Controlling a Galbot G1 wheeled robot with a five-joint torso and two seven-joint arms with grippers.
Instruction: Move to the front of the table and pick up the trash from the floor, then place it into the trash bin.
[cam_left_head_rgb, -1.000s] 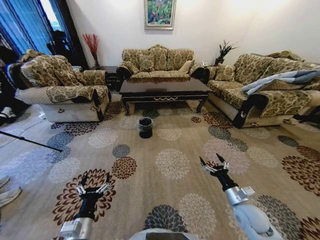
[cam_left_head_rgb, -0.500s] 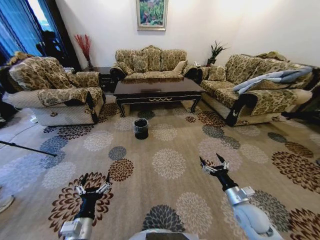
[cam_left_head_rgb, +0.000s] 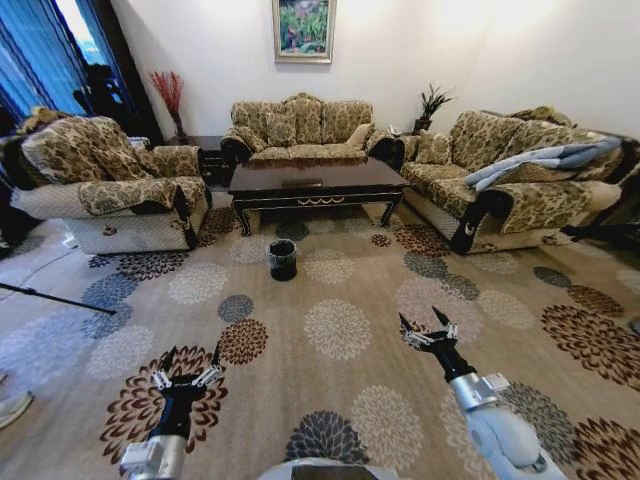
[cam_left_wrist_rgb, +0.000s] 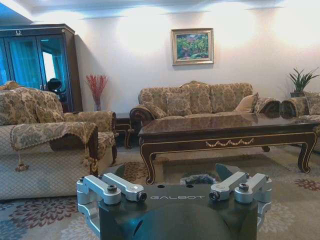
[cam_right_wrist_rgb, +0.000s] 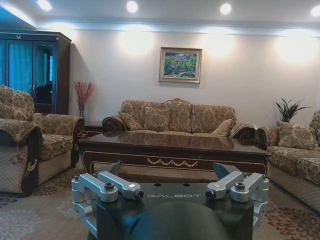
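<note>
Head view: a living room seen from above and behind the robot's two arms. The left gripper (cam_left_head_rgb: 188, 367) is held level well above the beige carpet floor (cam_left_head_rgb: 300, 360) patterned with round flower medallions, its two dark fingers spread apart with nothing between them. The right gripper (cam_left_head_rgb: 427, 328) is at the same height, fingers also spread wide and empty. Well ahead of both grippers, between them and slightly nearer the left one's side, stands the small round black trash bin (cam_left_head_rgb: 282, 259) lined with a thin greyish plastic bag. Just beyond the bin is the large low glossy dark brown coffee table (cam_left_head_rgb: 315, 182) with curved legs and a gold scroll ornament on its front edge. Patterned sofas surround the table on three sides. Small dark specks on the carpet near the table's right leg may be trash; I cannot tell.

Left wrist view: the left gripper (cam_left_wrist_rgb: 174, 187) in the foreground, its silver linkages folded outward and the fingers parted, gripping nothing. Far past it, the table (cam_left_wrist_rgb: 225, 134) stands broadside, with the top of the bin (cam_left_wrist_rgb: 199, 178) peeking just above the gripper's black body.

Right wrist view: the right gripper (cam_right_wrist_rgb: 168, 172) likewise wide apart and empty. The table (cam_right_wrist_rgb: 170, 147) lies straight ahead, well apart from the fingers, with a sofa behind it.
</note>
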